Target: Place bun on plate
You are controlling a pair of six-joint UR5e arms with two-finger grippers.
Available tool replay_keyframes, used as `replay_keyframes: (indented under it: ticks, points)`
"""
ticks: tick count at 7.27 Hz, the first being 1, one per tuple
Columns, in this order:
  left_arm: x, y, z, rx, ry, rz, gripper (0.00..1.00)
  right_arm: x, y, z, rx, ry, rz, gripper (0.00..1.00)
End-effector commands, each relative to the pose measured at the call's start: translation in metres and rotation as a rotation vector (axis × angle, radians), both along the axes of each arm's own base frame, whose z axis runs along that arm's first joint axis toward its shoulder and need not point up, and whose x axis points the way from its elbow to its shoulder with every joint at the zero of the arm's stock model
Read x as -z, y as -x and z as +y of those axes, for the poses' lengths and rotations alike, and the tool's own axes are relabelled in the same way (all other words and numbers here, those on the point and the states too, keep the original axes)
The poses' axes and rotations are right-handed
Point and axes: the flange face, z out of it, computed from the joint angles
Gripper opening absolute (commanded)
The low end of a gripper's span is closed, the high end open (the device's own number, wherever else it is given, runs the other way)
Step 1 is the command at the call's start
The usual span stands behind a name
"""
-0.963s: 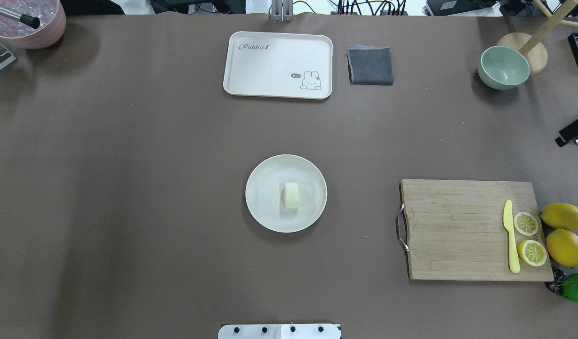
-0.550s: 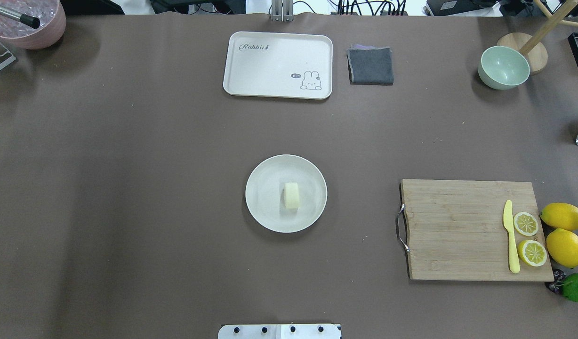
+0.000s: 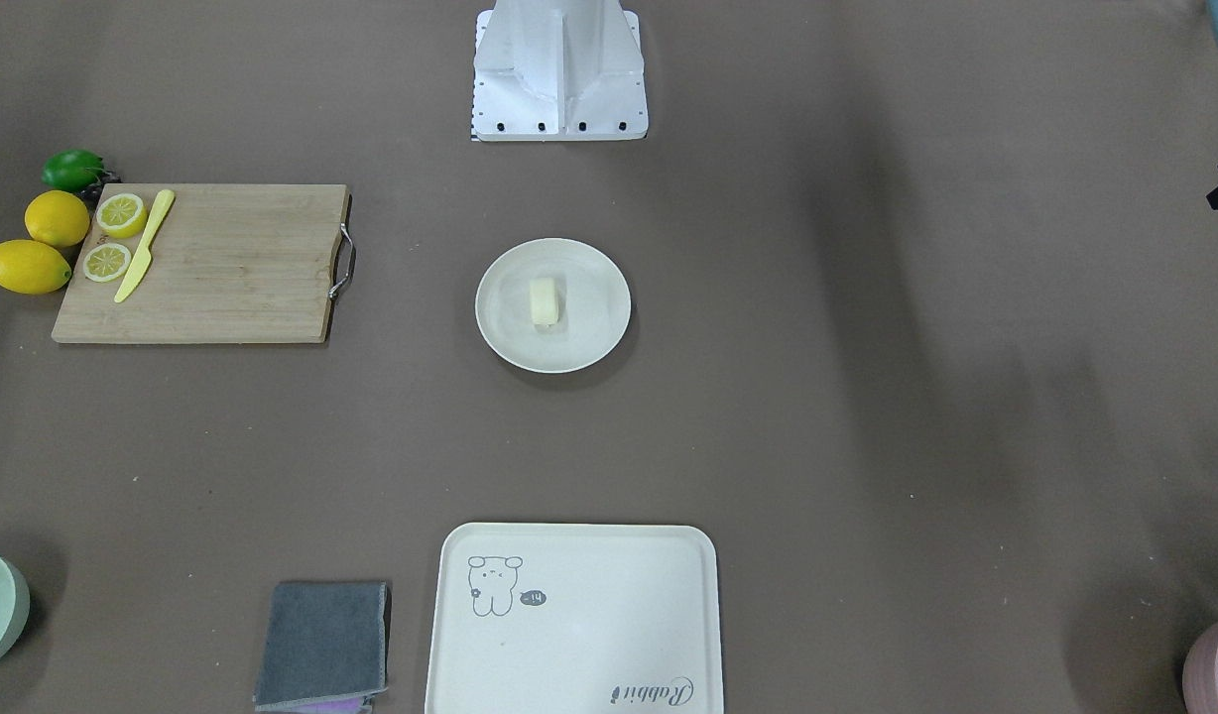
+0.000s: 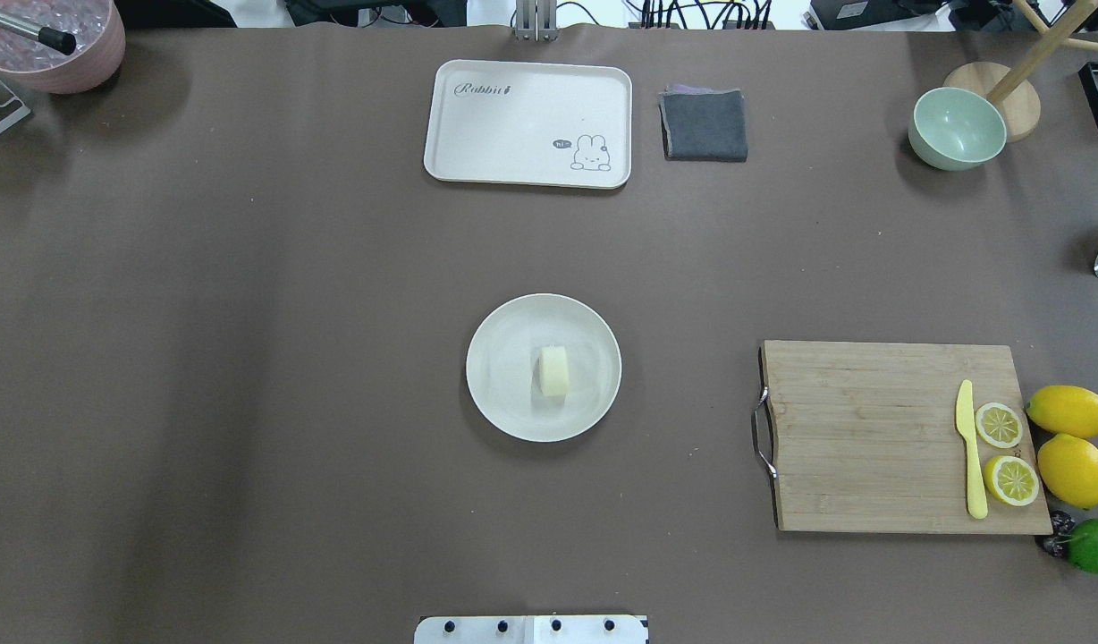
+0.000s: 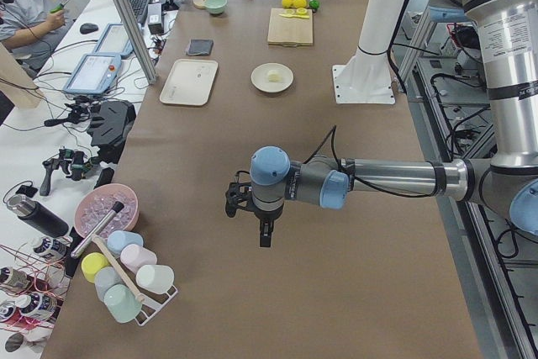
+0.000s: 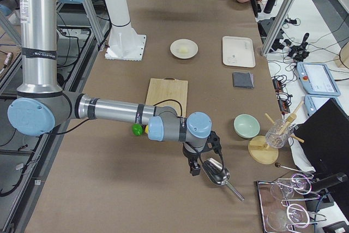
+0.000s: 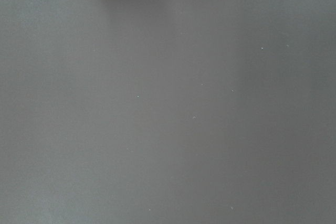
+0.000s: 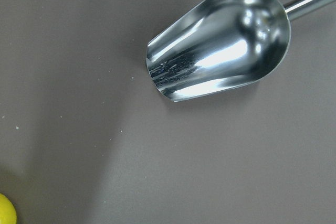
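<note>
We're seeing the bun [image 4: 554, 370] lying in the middle of the plate [image 4: 495, 394]. Pink bowl [image 4: 97, 63] is holding clear chunks. Left gripper [image 5: 264, 237] and right gripper [image 6: 194, 168] are hovering well apart from the plate; we can't tell if either is spread or pressed together.

Brown worktop [image 4: 245, 358]. Bears an off-white plate [image 4: 504, 376] at its centre, a cream tray [image 4: 513, 125] just beside a folded grey cloth [image 4: 705, 125] at the far edge, a green bowl [image 4: 957, 128] far right, a wooden cutting board [image 4: 871, 438] near right with two lemons [image 4: 1068, 410] and a lime [image 4: 1096, 545] alongside, a metal scoop [image 8: 220, 45] at the right end
</note>
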Motion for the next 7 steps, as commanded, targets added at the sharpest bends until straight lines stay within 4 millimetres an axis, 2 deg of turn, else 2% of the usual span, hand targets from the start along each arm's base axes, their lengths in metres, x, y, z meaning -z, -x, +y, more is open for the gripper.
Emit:
replay_keyframes:
  ticks: [1, 3, 5, 7]
  points:
    - [0.007, 0.004, 0.001, -0.038, -0.005, -0.005, 0.98, 0.006, -0.002, -0.011, -0.012, 0.004, 0.005, 1.00]
    - [0.017, 0.006, 0.004, -0.033, -0.024, -0.002, 0.98, 0.027, -0.010, -0.031, -0.027, 0.058, 0.011, 1.00]
    - [0.012, 0.008, 0.003, -0.041, -0.026, 0.001, 0.98, 0.031, -0.012, -0.036, -0.032, 0.055, 0.011, 1.00]
    - [0.023, 0.032, 0.002, 0.021, -0.073, 0.008, 0.98, 0.029, -0.013, -0.035, -0.031, 0.053, 0.015, 1.00]
